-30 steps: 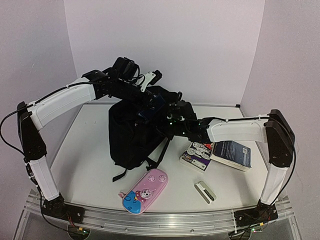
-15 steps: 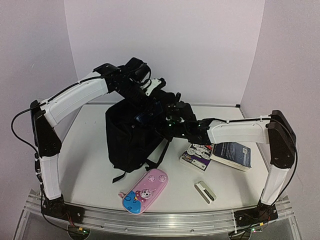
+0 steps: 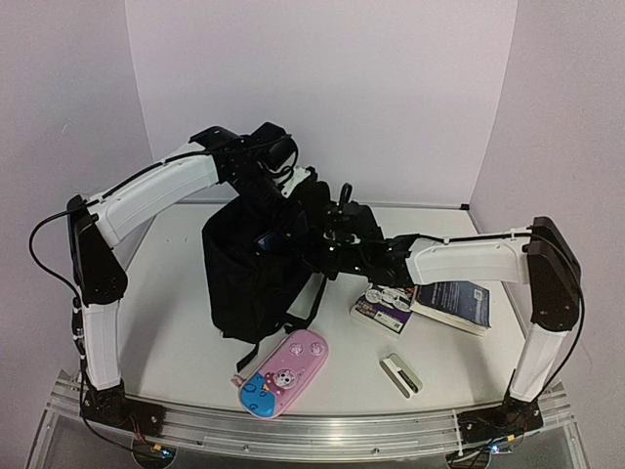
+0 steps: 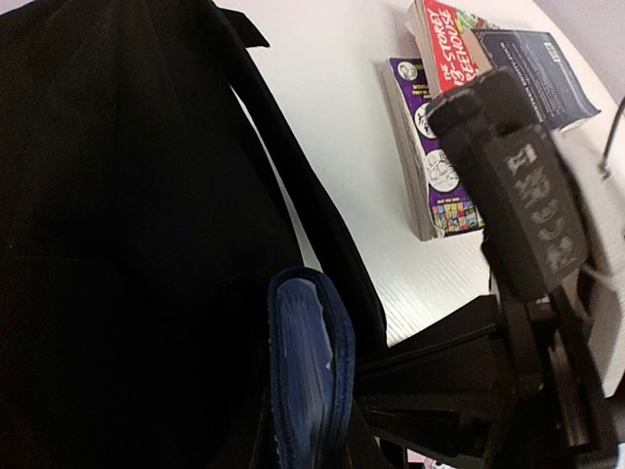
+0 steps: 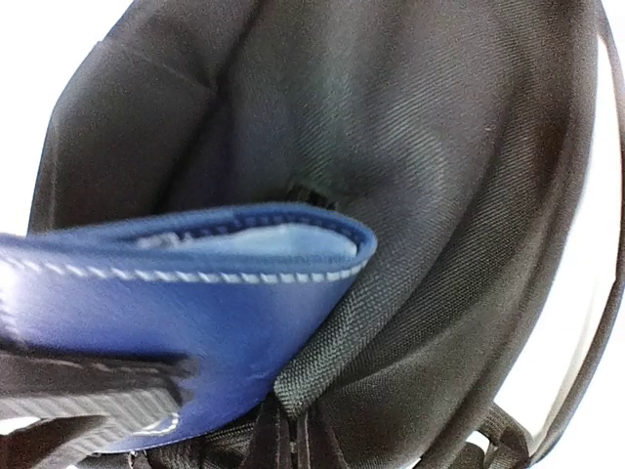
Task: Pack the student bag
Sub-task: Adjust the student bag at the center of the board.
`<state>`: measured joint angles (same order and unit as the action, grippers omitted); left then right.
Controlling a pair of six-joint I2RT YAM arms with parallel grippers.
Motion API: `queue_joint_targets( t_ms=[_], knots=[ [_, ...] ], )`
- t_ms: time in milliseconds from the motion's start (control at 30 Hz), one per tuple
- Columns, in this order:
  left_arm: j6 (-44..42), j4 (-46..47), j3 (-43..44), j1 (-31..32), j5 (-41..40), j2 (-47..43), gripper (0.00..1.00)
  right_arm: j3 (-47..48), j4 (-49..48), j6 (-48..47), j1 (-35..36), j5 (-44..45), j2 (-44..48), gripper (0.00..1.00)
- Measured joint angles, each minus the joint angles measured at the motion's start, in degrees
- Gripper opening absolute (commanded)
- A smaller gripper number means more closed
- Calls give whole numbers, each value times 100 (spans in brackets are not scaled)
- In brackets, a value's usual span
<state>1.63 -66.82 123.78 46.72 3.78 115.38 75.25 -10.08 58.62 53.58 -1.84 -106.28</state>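
Bag [image 3: 244,283] gapes; the left hand, clenched on the wallet [image 5: 195,293], should push deeper inside it before releasing; right hand's grip: the bag's edge.

Your bag [image 3: 244,283] stands mid-table with the wallet [image 5: 195,293] in its mouth. Books [image 3: 386,301] lie just right of the bag. The pencil case [image 3: 283,373] lies before the bag, a small item [image 3: 401,374] to its right.

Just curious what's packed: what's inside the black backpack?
A blue wallet is partway inside the backpack, against its dark fabric. Below it all is shadow; any other contents cannot be seen.
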Motion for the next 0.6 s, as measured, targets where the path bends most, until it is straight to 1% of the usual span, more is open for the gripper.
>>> queue_joint_targets(
  t_ms=[167, 367, 567, 600],
  knots=[
    [71, 86, -377, 0, -1, -259, 0, -43, 13, 15, 49, 75, 48, 0],
    [209, 46, -509, 0, 53, -372, 0, -43, 12, -23, 75, 92, 57, 0],
    [311, 152, -735, 1, -87, -392, 0, -78, -14, -336, 75, 101, 68, 0],
    [324, 174, -774, 2, -117, -400, 2, -100, -26, -394, 75, 103, 79, 0]
  ],
)
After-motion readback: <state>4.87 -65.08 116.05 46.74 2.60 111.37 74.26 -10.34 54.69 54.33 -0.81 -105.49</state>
